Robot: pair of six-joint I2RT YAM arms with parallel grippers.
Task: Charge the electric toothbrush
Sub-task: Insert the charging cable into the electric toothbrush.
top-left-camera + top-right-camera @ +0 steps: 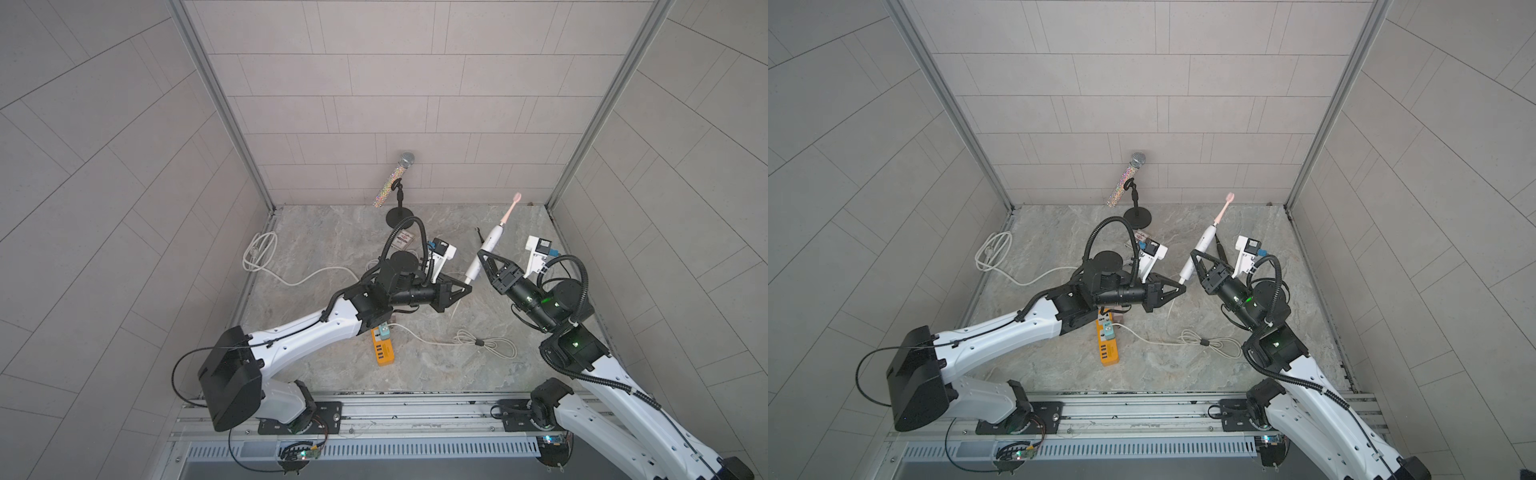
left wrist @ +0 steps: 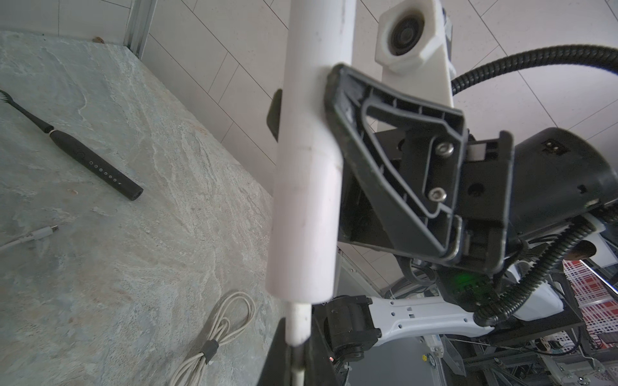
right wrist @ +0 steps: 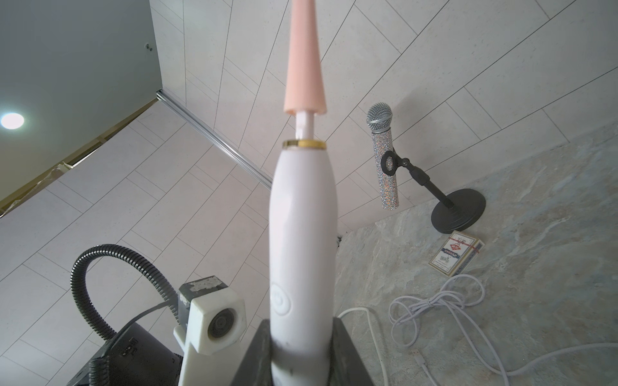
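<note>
Two grippers stood tip to tip above the marble table point(image 1: 436, 374): the right gripper point(image 1: 484, 259) was clenched round the white handle of the electric toothbrush point(image 1: 492, 239), holding it aloft and tilted so its base end faced the other arm. The left gripper point(image 1: 467, 287), pinched shut on the white charging plug point(image 2: 297, 322), held it end-on at that base, apparently to seat it; whether it was fully home could not be told.
</note>
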